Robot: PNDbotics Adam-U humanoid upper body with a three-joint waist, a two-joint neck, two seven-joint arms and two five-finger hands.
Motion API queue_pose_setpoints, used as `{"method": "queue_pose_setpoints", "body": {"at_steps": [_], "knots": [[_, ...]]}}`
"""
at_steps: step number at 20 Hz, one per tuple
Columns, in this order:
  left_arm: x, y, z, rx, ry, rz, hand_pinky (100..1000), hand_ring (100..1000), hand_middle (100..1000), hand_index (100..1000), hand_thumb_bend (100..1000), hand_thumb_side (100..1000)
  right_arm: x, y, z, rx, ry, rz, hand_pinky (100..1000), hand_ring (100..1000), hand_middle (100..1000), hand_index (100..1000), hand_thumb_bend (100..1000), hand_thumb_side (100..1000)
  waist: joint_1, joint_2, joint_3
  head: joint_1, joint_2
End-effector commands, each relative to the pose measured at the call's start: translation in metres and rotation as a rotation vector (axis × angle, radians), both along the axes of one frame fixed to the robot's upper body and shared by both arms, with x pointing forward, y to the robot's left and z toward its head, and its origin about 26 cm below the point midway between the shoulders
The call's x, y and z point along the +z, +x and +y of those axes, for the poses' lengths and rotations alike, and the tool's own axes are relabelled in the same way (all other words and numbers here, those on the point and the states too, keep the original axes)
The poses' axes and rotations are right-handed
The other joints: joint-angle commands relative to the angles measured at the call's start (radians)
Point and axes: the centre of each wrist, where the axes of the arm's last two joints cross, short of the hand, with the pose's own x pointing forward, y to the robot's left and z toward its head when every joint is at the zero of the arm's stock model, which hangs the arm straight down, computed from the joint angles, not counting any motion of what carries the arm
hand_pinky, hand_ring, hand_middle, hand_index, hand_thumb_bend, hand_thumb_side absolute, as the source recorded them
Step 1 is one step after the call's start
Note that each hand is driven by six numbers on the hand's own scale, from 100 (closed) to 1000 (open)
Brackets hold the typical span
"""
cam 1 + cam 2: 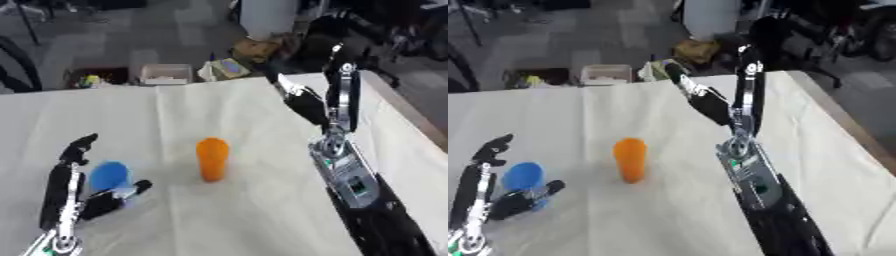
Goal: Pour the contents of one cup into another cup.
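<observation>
A: Cup positions?
B: Orange cup [211, 159] is seen upright mid-bench [219, 215], untouched. Blue cup [108, 176] is seen lower left, bracketed by the left robot hand [70, 197], fingers and thumb spread either side; contact can't be told.
A: Right side?
B: Right robot hand [319, 102] is raised above the bench, fingers straight, nothing held.

Table [262, 220] under white cloth [219, 115], creases running across. Orange cup [211, 159] upright near centre, standing directly on cloth. Blue cup [108, 176] toward near left, well apart from orange cup; its base hidden, contact with cloth unclear. Bare tabletop edge [411, 115] visible along right side.
</observation>
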Motion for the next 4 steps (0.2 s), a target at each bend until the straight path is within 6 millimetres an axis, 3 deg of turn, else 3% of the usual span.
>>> {"method": "queue_pose_setpoints", "body": {"at_steps": [1, 4], "knots": [[0.028, -0.004, 0.002, -0.017, -0.081, -0.066, 738, 849, 853, 919, 1000, 637, 0.007, -0.001, -0.002, 0.001, -0.01, -0.021, 642, 741, 735, 709, 814, 407, 0.005, -0.013, 0.0, 0.002, -0.01], [0.058, -0.021, 0.001, -0.097, -0.145, -0.074, 729, 841, 839, 911, 1000, 681, 0.005, 0.0, -0.003, -0.005, -0.01, -0.017, 628, 735, 737, 718, 817, 408, 0.009, -0.015, 0.003, -0.001, -0.011]]}}
